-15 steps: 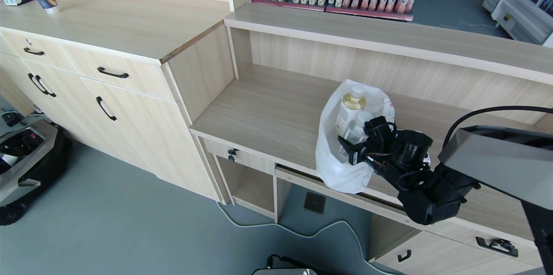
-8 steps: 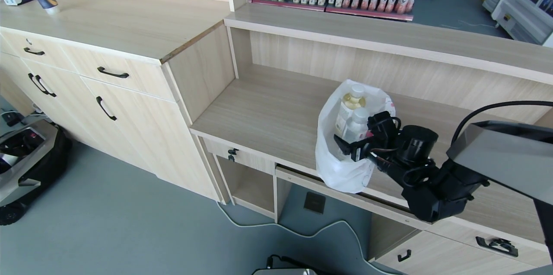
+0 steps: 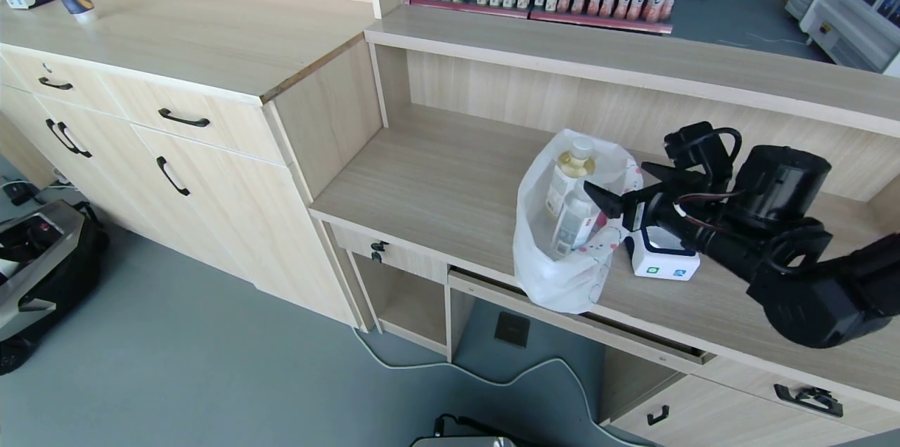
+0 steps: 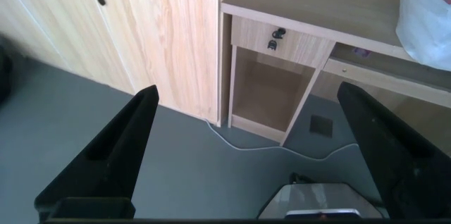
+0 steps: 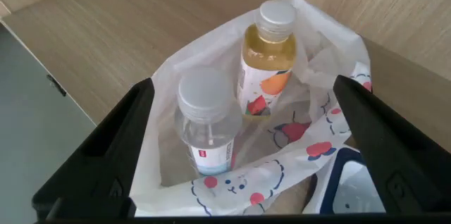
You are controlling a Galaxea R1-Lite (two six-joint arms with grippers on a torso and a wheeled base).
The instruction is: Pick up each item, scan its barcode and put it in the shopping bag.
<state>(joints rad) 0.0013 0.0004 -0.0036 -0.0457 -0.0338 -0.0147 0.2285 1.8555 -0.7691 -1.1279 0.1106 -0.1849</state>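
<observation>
Since the juice bottle (image 3: 571, 176) and water bottle (image 3: 575, 218) both stand inside the shopping bag (image 3: 555, 278) at frame centre, bagging looks done. The right claw (image 3: 622, 181), wide and empty, hangs just right of it, near the scanner (image 3: 664, 261). The next move likely calls for backing away without snagging the bag. The bag sits close to the worktop's (image 3: 436, 180) front edge, and room to move lies leftward.

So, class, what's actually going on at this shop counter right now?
The robot's right gripper hovers open and empty beside the white plastic shopping bag on the wooden counter. Two bottles are already inside: a yellowish drink bottle and a clear white-capped bottle. A small white scanner box sits next to the bag. The left gripper hangs open, high over the grey floor.
</observation>
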